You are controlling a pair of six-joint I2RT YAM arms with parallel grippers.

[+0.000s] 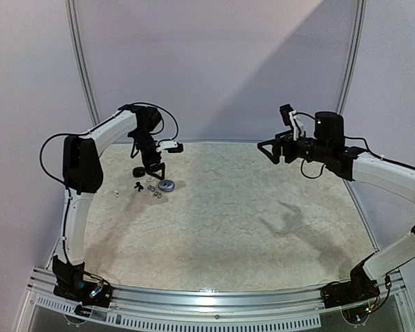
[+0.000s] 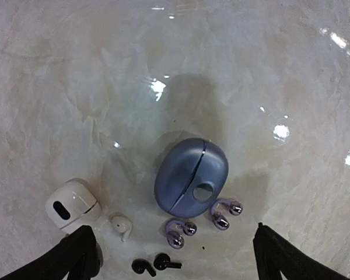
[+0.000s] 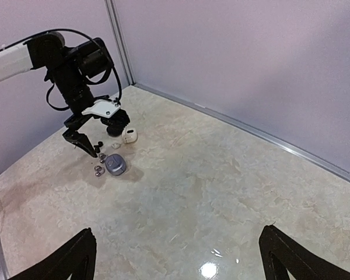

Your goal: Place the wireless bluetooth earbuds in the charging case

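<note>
In the left wrist view a closed blue-grey case (image 2: 191, 176) lies below my open, empty left gripper (image 2: 174, 245). Two silvery clip-shaped earbuds (image 2: 181, 232) (image 2: 226, 213) lie against its near side. Two black earbuds (image 2: 157, 264) and a white earbud (image 2: 121, 225) lie to the left of them. A closed white case (image 2: 72, 204) sits further left. In the top view the left gripper (image 1: 152, 169) hovers just above this cluster beside the blue-grey case (image 1: 167, 185). My right gripper (image 1: 268, 151) is open, empty, raised high and far to the right.
A black round case (image 1: 137, 172) sits behind the cluster, next to the left gripper. A small white bud (image 1: 115, 194) lies apart to the left. The metal rail (image 1: 207, 142) and the back wall run just behind. The right wrist view shows the blue-grey case (image 3: 116, 165) far off.
</note>
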